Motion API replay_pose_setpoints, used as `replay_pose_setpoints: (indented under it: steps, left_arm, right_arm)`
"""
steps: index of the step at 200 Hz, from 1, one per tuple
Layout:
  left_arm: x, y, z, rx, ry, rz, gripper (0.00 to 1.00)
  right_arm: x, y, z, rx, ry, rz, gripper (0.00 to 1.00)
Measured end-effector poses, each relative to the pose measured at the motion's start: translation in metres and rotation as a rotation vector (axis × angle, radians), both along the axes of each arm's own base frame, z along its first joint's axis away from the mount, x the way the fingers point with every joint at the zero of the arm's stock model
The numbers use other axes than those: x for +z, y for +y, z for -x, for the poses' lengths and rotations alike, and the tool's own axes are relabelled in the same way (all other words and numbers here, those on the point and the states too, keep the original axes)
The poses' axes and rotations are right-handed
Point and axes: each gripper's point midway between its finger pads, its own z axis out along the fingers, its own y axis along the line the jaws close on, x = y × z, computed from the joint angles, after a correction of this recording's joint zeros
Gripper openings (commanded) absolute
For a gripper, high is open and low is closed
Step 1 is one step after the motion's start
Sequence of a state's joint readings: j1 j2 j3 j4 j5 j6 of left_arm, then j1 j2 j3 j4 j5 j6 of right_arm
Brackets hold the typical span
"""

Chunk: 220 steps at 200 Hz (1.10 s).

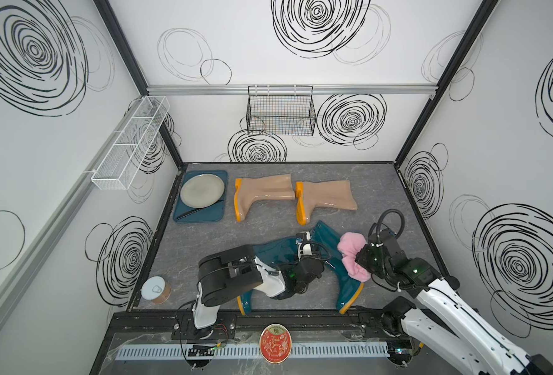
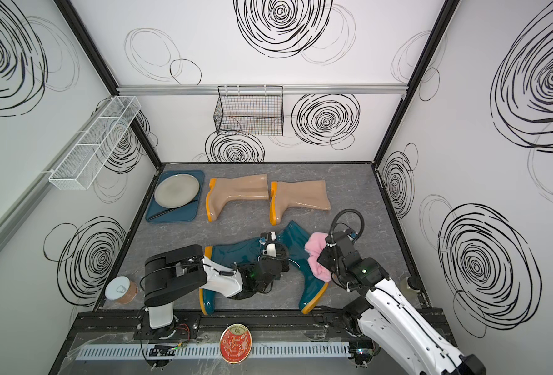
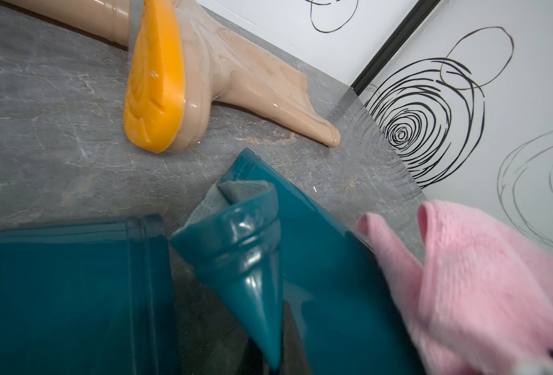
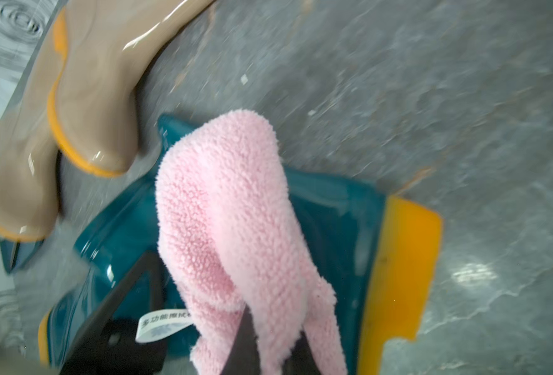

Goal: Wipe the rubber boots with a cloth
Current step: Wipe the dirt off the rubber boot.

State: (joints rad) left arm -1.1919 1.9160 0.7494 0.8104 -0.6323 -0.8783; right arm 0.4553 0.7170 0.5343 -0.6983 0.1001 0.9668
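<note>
Firmly clamping the pink cloth with the right gripper at 4 o'clock of the floor, upon one teal boot; pinching this boot's cuff with the left gripper.

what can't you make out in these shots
- Left gripper: where it pinches the teal boot cuff falls below the left wrist view's edge, under its own body in both top views.
- White tag print: blurred, partly under the pink towel, right wrist view.
- Dark utensil on the blue tray: too small, top views.
- Other teal boot: ankle covered by the left arm.
</note>
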Motion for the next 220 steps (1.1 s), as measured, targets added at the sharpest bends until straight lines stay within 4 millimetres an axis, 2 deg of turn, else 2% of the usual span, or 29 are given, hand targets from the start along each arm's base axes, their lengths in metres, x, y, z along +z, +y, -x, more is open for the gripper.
replay_pose_setpoints:
  steps: [22, 34, 54, 71, 86, 101, 115, 136, 152, 158, 168, 179, 185, 198, 220]
  left_arm:
    - [0.005, -0.001, 0.000, -0.004, -0.004, 0.009, 0.00]
    - [0.006, -0.001, 0.000, -0.005, -0.005, 0.012, 0.00]
    - [0.006, -0.002, 0.001, -0.011, -0.004, 0.013, 0.00]
    - [0.006, -0.003, 0.003, -0.016, -0.004, 0.012, 0.00]
    - [0.006, -0.004, 0.003, -0.018, -0.005, 0.011, 0.00]
    - [0.006, -0.004, 0.003, -0.018, -0.006, 0.010, 0.00]
    - [0.006, -0.004, 0.003, -0.018, -0.006, 0.010, 0.00]
    - [0.006, -0.004, 0.003, -0.019, -0.006, 0.010, 0.00]
    - [0.006, -0.004, 0.003, -0.020, -0.005, 0.011, 0.00]
    - [0.006, -0.004, 0.004, -0.021, -0.005, 0.011, 0.00]
    - [0.006, -0.005, 0.004, -0.024, -0.003, 0.012, 0.07]
    - [0.006, -0.005, 0.004, -0.029, -0.001, 0.013, 0.17]
    - [0.006, -0.006, 0.005, -0.031, 0.000, 0.012, 0.20]
    - [0.005, -0.006, 0.005, -0.038, 0.001, 0.010, 0.27]
    - [0.004, -0.006, 0.006, -0.046, 0.007, 0.009, 0.44]
  right_arm:
    - [-0.029, -0.024, -0.003, -0.080, 0.075, 0.005, 0.00]
    - [-0.029, -0.028, -0.011, -0.093, 0.068, -0.012, 0.00]
    - [-0.030, -0.056, -0.025, -0.196, 0.051, -0.013, 0.00]
    - [-0.035, -0.079, -0.029, -0.264, 0.051, -0.003, 0.00]
    - [-0.037, -0.085, -0.030, -0.268, 0.060, -0.006, 0.00]
    - [-0.032, -0.075, -0.033, -0.214, 0.061, -0.023, 0.00]
    - [-0.016, -0.055, -0.039, -0.125, 0.042, -0.031, 0.00]
    - [0.018, -0.006, -0.043, 0.045, -0.042, -0.053, 0.00]
    - [0.028, 0.024, -0.033, 0.136, -0.092, -0.088, 0.00]
    - [0.025, 0.031, -0.029, 0.154, -0.094, -0.101, 0.00]
    - [0.013, 0.037, -0.022, 0.168, -0.086, -0.115, 0.00]
    - [-0.008, 0.035, -0.016, 0.153, -0.045, -0.116, 0.00]
    - [-0.024, 0.032, -0.013, 0.141, -0.007, -0.108, 0.00]
    - [-0.045, 0.029, -0.009, 0.128, 0.056, -0.097, 0.00]
    - [-0.055, 0.031, -0.013, 0.129, 0.097, -0.094, 0.00]
